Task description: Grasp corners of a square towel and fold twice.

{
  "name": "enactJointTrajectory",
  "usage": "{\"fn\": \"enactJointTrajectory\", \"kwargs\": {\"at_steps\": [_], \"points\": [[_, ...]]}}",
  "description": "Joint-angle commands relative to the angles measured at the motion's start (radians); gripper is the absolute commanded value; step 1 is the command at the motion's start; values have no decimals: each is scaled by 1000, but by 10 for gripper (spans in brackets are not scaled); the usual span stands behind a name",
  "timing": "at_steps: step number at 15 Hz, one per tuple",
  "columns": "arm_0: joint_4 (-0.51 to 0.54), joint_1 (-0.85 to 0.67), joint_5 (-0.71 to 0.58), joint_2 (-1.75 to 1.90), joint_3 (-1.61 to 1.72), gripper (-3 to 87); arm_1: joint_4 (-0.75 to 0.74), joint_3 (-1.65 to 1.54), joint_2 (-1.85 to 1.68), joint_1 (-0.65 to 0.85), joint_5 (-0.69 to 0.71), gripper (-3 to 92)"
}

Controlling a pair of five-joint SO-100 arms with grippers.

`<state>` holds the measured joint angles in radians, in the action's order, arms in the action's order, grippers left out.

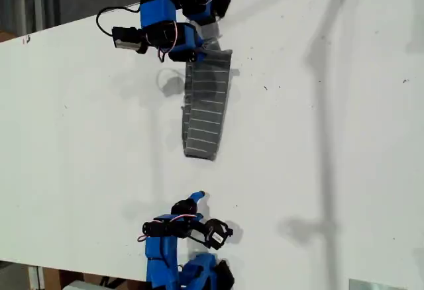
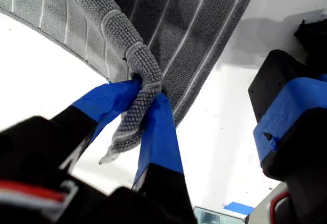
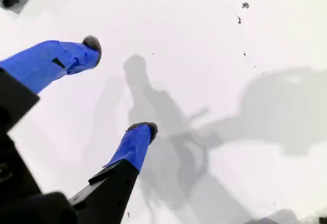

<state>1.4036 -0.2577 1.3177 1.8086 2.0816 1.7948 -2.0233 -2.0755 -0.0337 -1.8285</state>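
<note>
Between first tool tips: towel corner.

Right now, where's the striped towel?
The square towel lies in a narrow strip on the white table, upper centre of the exterior view, one end pinched by my first gripper.

My first gripper pinches a bunched edge of the towel between its two blue fingers. A short tip of cloth, maybe a corner, hangs out below the fingers. Towel is dark grey, looped weave, thin white stripes; it spreads away from the pinch in folds, lying on the white tabletop. Beside the gripper, a black and blue arm part. A blue tape scrap sits on the tabletop.
</note>
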Motion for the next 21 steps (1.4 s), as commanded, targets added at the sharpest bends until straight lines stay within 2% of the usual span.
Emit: {"fn": "enactJointTrajectory", "kwargs": {"at_steps": [1,5,8,11,15,18,19,20,21], "points": [[-132,-57,35,133,210,278,-20,20,-29,-11,3,-1],[-187,-107,71,515,526,278,-6,66,5,21,55,-1],[-244,-110,74,523,584,278,-34,235,225,48,227,-1],[-275,-107,80,525,609,278,-133,201,285,3,144,-1],[-276,-103,72,540,609,278,-345,-242,-55,26,-83,-1],[-310,-109,49,543,614,278,-247,-337,-232,40,-155,-1],[-319,-109,44,543,618,278,-230,-373,-298,46,-163,56],[-330,-109,40,543,629,278,-225,-407,-354,32,-186,158],[-347,-109,37,543,643,278,-230,-419,-376,9,-212,202]]}}
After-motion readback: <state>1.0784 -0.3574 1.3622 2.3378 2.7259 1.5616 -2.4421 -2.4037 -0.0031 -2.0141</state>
